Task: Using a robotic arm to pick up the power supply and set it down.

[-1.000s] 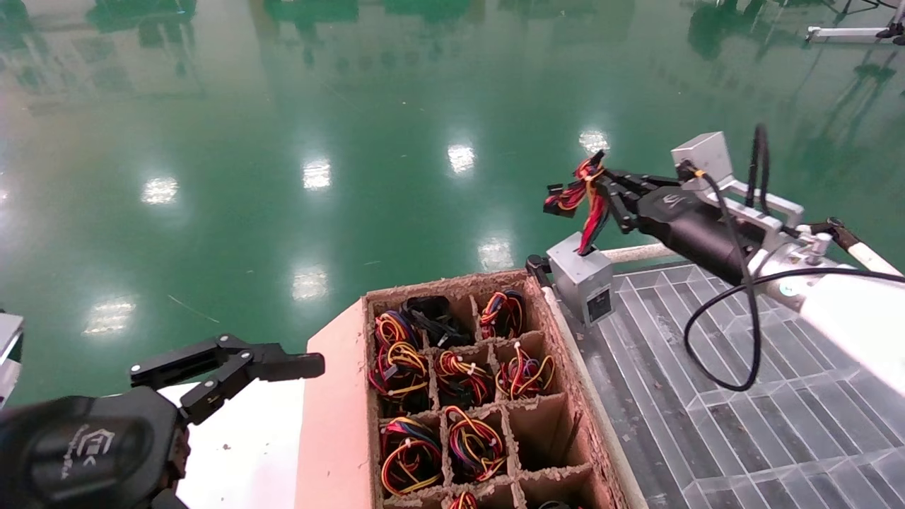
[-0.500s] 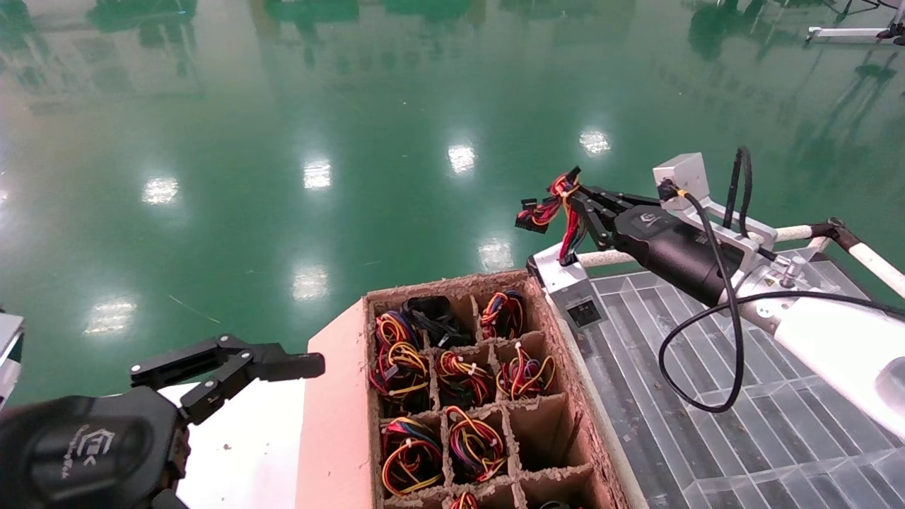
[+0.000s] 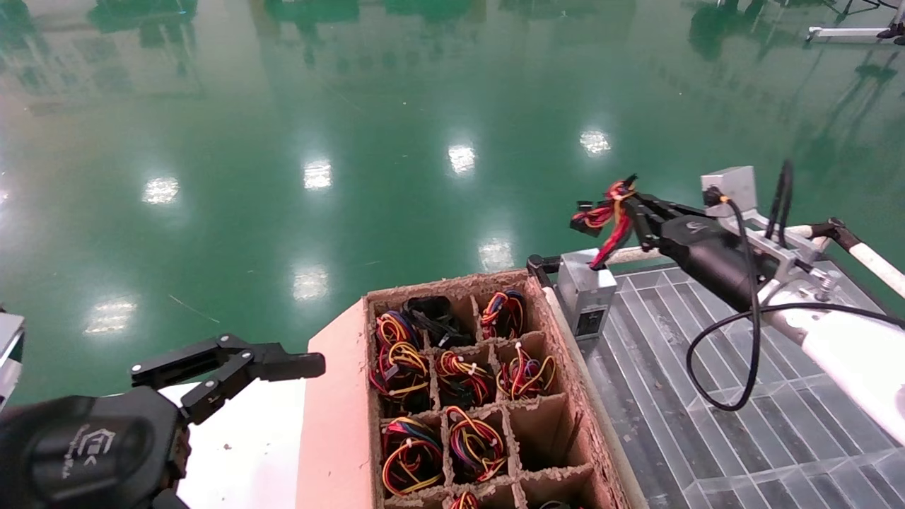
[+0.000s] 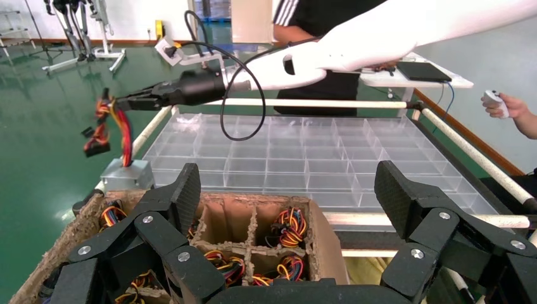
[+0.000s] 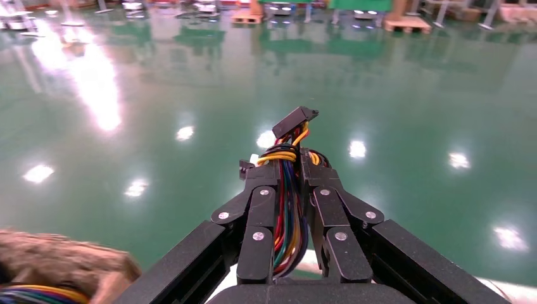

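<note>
- Glossy green floor (image 3: 353, 141) spreads out ahead of me, throwing back the ceiling lights. To my right lies a clear plastic grid tray (image 3: 707, 396) of many square cells, framed by pale rails (image 4: 304, 102).
- In front of me stands one brown cardboard divider box (image 3: 565, 367), its far cells filled with tied wire bundles (image 3: 463, 375) and some near cells bare. Pale worktop (image 3: 247, 452) shows to the left of it.
- My right pincer (image 3: 633, 212) reaches out over the far left corner of the tray, jaws pressed narrow on the red, yellow and black wire bundle (image 5: 288, 209) of the one power supply (image 3: 585, 291).
- That silver box hangs or rests at the tray's corner, just beside the cardboard box's far right corner; I cannot tell whether it touches down.
- My left pincer (image 3: 226, 371) hovers low beside the cardboard box, jaws wide, holding nothing.
- Past the tray's far left corner there is open floor.
- A person (image 4: 329, 19) stands at the tray's other side, a hand (image 4: 506, 104) holding a small controller.
</note>
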You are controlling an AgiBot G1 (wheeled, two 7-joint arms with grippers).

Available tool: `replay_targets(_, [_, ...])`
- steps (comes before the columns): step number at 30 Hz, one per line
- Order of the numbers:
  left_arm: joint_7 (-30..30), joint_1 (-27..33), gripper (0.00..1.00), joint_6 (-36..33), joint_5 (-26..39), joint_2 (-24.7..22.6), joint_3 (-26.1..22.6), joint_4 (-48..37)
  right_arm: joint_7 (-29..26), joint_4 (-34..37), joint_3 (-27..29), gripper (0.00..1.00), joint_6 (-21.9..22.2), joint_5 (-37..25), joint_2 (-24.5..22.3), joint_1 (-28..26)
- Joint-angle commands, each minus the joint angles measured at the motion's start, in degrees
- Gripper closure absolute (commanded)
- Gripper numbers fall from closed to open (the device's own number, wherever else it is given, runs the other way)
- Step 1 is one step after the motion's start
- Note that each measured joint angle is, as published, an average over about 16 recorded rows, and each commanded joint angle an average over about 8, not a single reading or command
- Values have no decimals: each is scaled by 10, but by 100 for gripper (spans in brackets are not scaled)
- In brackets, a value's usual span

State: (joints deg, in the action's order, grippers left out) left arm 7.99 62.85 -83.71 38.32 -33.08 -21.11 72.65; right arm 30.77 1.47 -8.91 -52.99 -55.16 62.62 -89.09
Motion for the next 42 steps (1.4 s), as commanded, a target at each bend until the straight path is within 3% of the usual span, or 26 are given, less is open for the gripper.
replay_targets(1, [0,0,0,0,0,0,0,0,2,1,3,85,10,5,-3,5])
replay_targets(7, [0,0,0,0,0,0,0,0,3,0,8,10,19,13,-5,12])
replay_targets(8, [0,0,0,0,0,0,0,0,3,0,9,2,20,14,-5,13])
replay_targets(33, [0,0,0,0,0,0,0,0,-3,-10,5,0,-5,9,-8,6])
replay_targets(42, [0,0,0,0,0,0,0,-1,-46,-92,-4,0,-46,22,-39,36])
